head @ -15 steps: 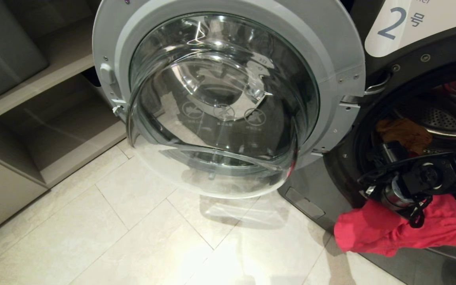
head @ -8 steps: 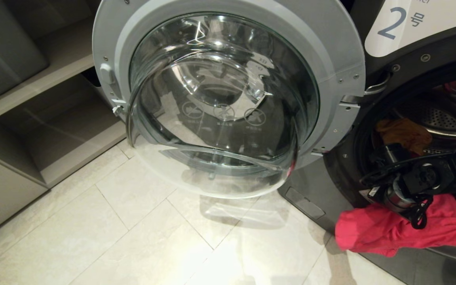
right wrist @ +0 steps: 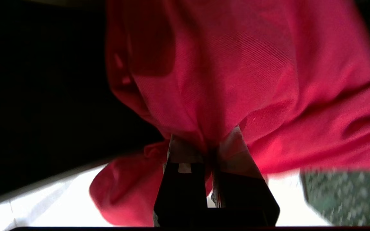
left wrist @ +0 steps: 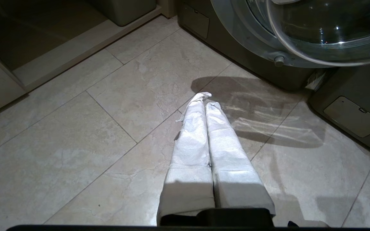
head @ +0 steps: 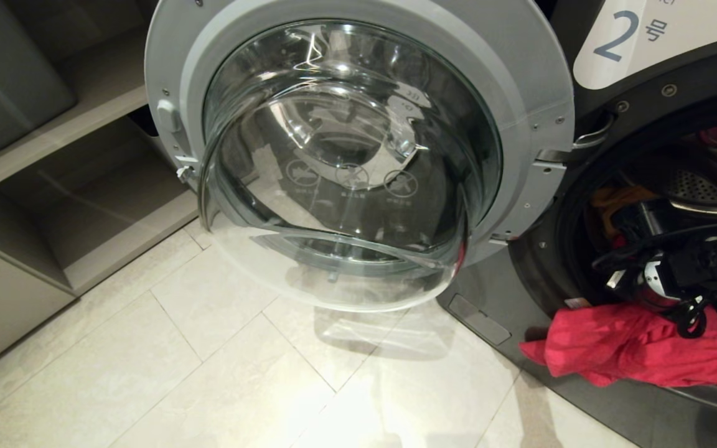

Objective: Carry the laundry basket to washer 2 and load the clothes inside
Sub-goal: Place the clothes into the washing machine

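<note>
right gripper point(right wrist: 209, 150) clamped on a pinched fold of the red garment point(head: 635, 348) | garment drapes over washer 2 point(head: 663, 109) door lip, drum lies beyond | left gripper point(left wrist: 204, 104) shut, idle over floor

**Bright floor, dark drum**

Overhead light glares off the pale floor tiles point(head: 309, 398) and streaks the glass door point(head: 346, 168), which casts a shadow. The drum point(head: 694, 186) interior stays dim. The red garment point(right wrist: 230, 80) blurs at its edges.
</note>
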You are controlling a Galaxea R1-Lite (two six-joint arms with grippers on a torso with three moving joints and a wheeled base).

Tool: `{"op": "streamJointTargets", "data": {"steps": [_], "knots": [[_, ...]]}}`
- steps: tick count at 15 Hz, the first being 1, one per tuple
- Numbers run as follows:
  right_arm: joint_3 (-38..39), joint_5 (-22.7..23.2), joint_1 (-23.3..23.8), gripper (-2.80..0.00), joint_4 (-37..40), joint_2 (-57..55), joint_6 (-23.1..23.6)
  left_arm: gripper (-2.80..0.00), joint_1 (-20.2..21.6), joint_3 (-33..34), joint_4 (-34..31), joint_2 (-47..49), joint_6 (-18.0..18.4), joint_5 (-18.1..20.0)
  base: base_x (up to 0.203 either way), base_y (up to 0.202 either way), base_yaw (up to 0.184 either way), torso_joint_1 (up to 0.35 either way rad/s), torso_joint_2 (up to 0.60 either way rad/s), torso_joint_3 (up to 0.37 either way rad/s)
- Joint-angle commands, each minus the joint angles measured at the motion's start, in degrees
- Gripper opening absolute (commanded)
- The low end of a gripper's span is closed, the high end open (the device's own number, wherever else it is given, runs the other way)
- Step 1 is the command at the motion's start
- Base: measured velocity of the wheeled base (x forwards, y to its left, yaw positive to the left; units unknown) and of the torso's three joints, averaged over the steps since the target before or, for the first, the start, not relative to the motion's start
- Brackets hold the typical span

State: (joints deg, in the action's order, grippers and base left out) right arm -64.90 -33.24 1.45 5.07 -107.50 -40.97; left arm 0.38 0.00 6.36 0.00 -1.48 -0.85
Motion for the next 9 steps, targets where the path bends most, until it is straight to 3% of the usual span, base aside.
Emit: {"op": "streamJointTargets", "data": {"steps": [1, 6, 9], "knots": [[-2.21, -1.73, 0.28, -2.8, -2.64, 3.18, 4.72, -2.8, -0.02, 2.29, 0.05, 0.08, -0.02, -0.03, 0.0, 0.0, 0.0, 0.0, 0.0, 0.0], [-1.46, -5.97, 0.77, -2.8, -17.5, 3.52, 16.65, -2.8, -0.02, 2.29, 0.05, 0.01, -0.02, -0.03, 0.0, 0.0, 0.0, 0.0, 0.0, 0.0], [-3.53, -6.52, 5.33, -2.8, -23.64, 1.28, 22.22, -2.8, -0.03, 2.29, 0.05, 0.06, -0.02, -0.03, 0.0, 0.0, 0.0, 0.0, 0.0, 0.0]]}}
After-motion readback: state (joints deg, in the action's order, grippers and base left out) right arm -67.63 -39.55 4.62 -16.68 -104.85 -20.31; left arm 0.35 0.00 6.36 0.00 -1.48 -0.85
